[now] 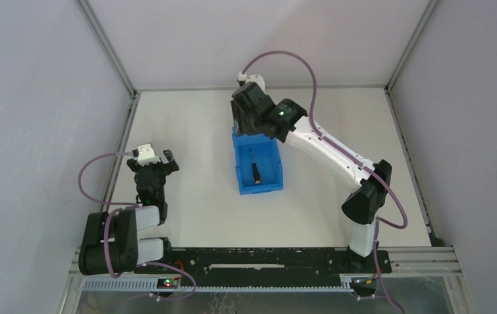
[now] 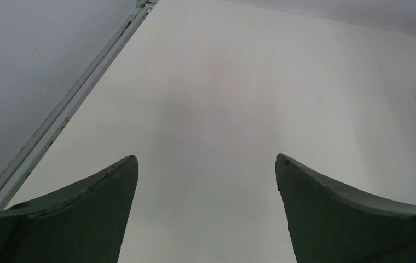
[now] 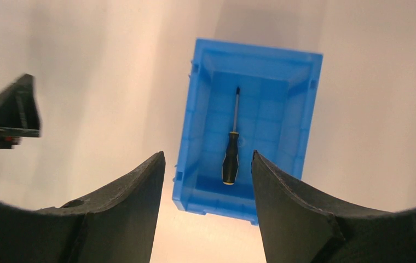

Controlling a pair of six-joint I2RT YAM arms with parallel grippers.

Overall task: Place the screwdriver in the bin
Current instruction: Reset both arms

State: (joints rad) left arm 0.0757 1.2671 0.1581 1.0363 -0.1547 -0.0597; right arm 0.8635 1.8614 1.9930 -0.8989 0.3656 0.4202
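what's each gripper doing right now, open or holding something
left gripper: open, holding nothing
right gripper: open, holding nothing; the screwdriver lies in the bin

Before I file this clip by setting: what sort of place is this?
Likely a robot test cell: white table walled by panels on metal framing, left arm and right arm bolted at its edge, one blue bin.

No text, label, brand mark or number can be read in any view, neither on the bin [image 1: 261, 189], the screwdriver [image 1: 256, 171] nor the bench [image 1: 193, 131].
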